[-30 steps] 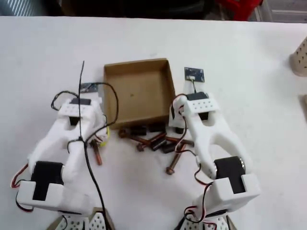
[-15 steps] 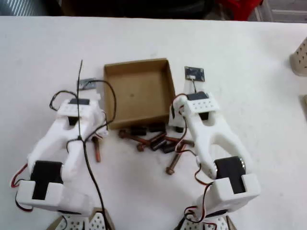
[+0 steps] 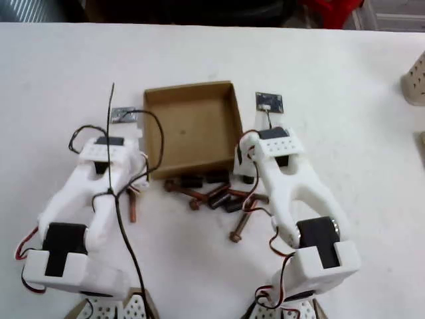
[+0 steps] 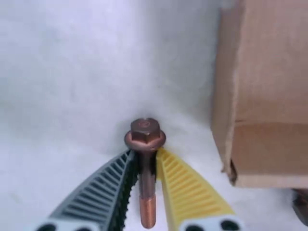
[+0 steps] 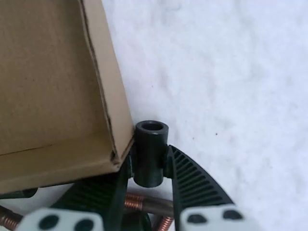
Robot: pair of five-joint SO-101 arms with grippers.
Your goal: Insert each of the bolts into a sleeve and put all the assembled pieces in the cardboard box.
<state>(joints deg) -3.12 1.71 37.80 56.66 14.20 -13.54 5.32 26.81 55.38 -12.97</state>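
Note:
The cardboard box (image 3: 192,126) lies open at the table's centre. Just in front of it is a pile of copper bolts and black sleeves (image 3: 211,191), and one loose bolt (image 3: 237,230) lies nearer the front. My left gripper (image 4: 144,155) is shut on a copper bolt (image 4: 143,137) between its grey and yellow fingers, beside the box's (image 4: 264,96) left front corner; from above the bolt (image 3: 132,206) hangs over the table. My right gripper (image 5: 150,159) is shut on an upright black sleeve (image 5: 150,149) at the box's (image 5: 53,86) right front corner.
A small circuit board (image 3: 269,102) lies behind the right arm. A beige object (image 3: 416,80) stands at the right edge. A black cable (image 3: 114,153) runs over the left arm. White table spreads open behind the box and to the right.
My left gripper has shifted slightly with the bolt, which now points straighter toward the front and sits a little farther back. The right arm has not moved.

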